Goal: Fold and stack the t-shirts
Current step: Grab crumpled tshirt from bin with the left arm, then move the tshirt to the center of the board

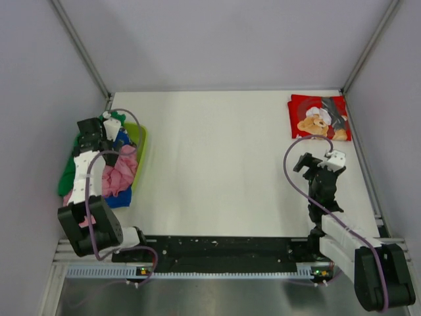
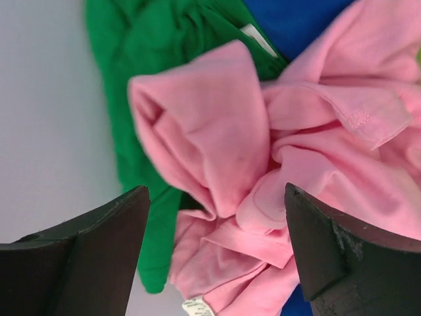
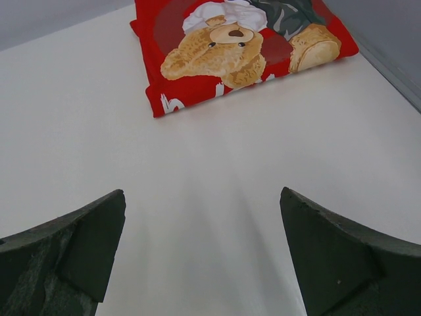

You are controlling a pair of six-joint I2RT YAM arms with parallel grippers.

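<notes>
Spread wide and empty, the left claw (image 2: 216, 191) is held over the crumpled pink shirt (image 2: 217, 131) on the unfolded heap (image 1: 105, 171) (green (image 2: 151, 52), blue (image 2: 296, 20)) in the yellow-green (image 1: 139, 141) basket — only the red shirt (image 3: 230, 46) has been folded, at the counter's (image 1: 223, 164) far right; the right claw (image 3: 202, 194) is likewise wide and empty.

No word, brand or number can be read in these views. The red t-shirt (image 3: 240, 56) with the teddy-bear chef print carries white lettering (image 3: 168, 104) along its near folded edge, but only cut-off strokes show, too little to make out a single letter. In the left wrist view a white sewn-in tag (image 2: 258, 39) lies on the green t-shirt (image 2: 131, 66) and a second tag (image 2: 197, 307) pokes out under the pink t-shirt (image 2: 217, 131), the first looking blank, the second bearing marks too blurred to read.
</notes>
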